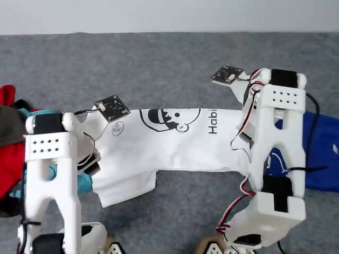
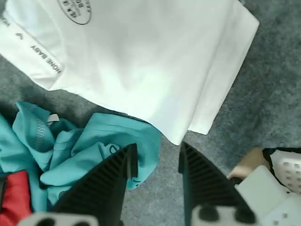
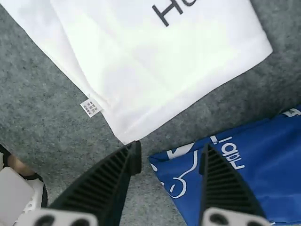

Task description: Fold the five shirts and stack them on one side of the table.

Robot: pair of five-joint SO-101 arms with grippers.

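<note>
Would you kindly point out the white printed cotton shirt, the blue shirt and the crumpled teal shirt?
white printed cotton shirt point(image 1: 175, 151): high view, plain middle fabric.
blue shirt point(image 3: 273, 165): right wrist view, flat front.
crumpled teal shirt point(image 2: 70, 150): left wrist view, a fold.

Grey table cover point(image 1: 169, 58) stretches from side to side, a felt-like, speckled mat lying flat. Along its far edge a pale wall point(image 1: 169, 16) makes a plain band, and the line where the two meet tilts slightly. Both wrist views show the same fuzzy grey nap up close. At the near edge sits a tan block point(image 1: 211, 246), with another point(image 1: 113, 247) further along.
</note>
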